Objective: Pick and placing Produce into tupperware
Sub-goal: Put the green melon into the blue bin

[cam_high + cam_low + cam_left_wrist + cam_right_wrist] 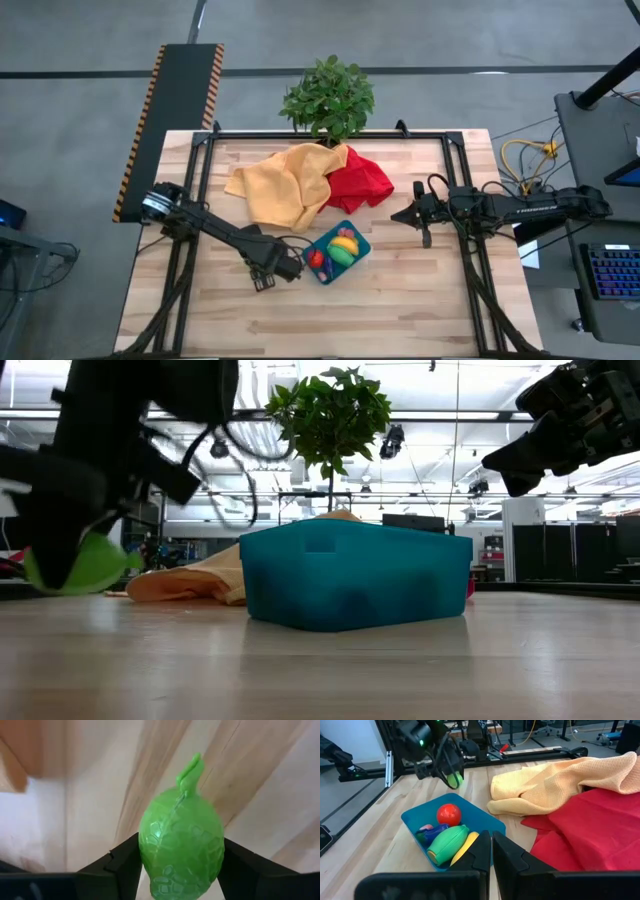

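The teal tupperware stands near the middle of the table. It holds a red tomato, a green piece, a yellow banana, a purple eggplant and a pink berry. My left gripper is just left of the tupperware, shut on a second green piece, bumpy and with a short stem. My right gripper is shut on nothing and hovers above the table to the right of the tupperware, also seen in the low view. My left gripper pinches the bumpy green piece between its two fingers, one on each side of its widest part. The fingers point down at the table. The stem end sticks out beyond the fingertips. The piece sits low over the wood; whether it touches, I cannot tell.
A yellow cloth and a red cloth lie crumpled behind the tupperware. A potted plant stands at the far edge. Bare wood lies along the near side and both ends of the table.
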`<control>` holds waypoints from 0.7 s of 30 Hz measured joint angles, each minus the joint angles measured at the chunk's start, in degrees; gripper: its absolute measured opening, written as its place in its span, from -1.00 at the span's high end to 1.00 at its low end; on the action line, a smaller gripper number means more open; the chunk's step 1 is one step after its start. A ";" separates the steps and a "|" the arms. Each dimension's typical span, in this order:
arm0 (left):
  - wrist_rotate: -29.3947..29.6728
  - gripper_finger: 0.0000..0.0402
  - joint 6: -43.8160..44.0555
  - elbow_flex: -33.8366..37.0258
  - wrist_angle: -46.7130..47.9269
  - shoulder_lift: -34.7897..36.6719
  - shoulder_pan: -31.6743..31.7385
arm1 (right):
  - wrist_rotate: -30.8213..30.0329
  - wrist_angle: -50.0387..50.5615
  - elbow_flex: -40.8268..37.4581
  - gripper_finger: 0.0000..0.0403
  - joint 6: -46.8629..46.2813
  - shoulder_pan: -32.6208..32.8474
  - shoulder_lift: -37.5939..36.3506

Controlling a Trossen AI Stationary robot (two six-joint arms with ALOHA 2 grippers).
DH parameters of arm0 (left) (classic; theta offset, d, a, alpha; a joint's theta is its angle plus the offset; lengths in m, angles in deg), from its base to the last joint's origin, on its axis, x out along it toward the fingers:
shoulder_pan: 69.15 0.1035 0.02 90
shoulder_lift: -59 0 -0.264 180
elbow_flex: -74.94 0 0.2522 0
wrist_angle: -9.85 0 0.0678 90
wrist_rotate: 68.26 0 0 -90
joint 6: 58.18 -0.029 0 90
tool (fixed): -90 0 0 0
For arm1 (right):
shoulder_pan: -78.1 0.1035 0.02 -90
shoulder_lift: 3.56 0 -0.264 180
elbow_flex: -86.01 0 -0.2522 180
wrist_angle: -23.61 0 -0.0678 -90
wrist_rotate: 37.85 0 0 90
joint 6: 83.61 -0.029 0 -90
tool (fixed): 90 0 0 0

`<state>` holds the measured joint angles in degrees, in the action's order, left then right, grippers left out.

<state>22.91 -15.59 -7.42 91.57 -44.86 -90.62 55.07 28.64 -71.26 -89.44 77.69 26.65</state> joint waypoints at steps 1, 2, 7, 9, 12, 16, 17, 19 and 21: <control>0.64 0.04 0.02 -0.22 -0.25 0.67 0.00 | 0.00 0.00 -0.02 0.96 -0.02 0.00 -0.02; 1.16 0.04 -0.02 -0.67 -0.58 1.21 0.00 | 0.00 0.00 -0.01 0.96 -0.04 0.00 -0.02; 4.62 0.04 -1.62 -2.64 -6.60 4.94 0.00 | 0.00 0.12 -0.02 0.96 -0.02 0.00 0.01; 6.08 0.04 -3.99 -3.43 -10.77 5.87 0.00 | 0.00 0.07 -0.02 0.96 -0.02 0.00 -0.02; 8.53 0.04 -8.56 -4.30 -16.54 7.07 0.03 | 0.00 0.15 -0.02 0.96 -0.15 0.00 -0.02; 11.69 0.03 -15.05 -4.91 -23.93 7.58 0.50 | 0.00 0.39 -0.02 0.96 -0.15 0.00 0.01; 11.79 0.03 -16.76 -4.91 -25.78 7.58 0.85 | 0.00 0.39 -0.02 0.96 -0.15 0.00 0.01; 11.86 0.03 -19.88 -4.91 -30.24 7.58 1.59 | 0.00 0.39 -0.02 0.96 -0.15 0.00 0.01; 11.93 0.03 -22.23 -4.86 -33.74 7.58 2.69 | 0.00 0.39 -0.02 0.96 -0.15 0.00 0.01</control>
<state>34.84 -37.82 -12.28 57.82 -37.29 -87.93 55.07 29.04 -71.28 -89.59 77.69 26.65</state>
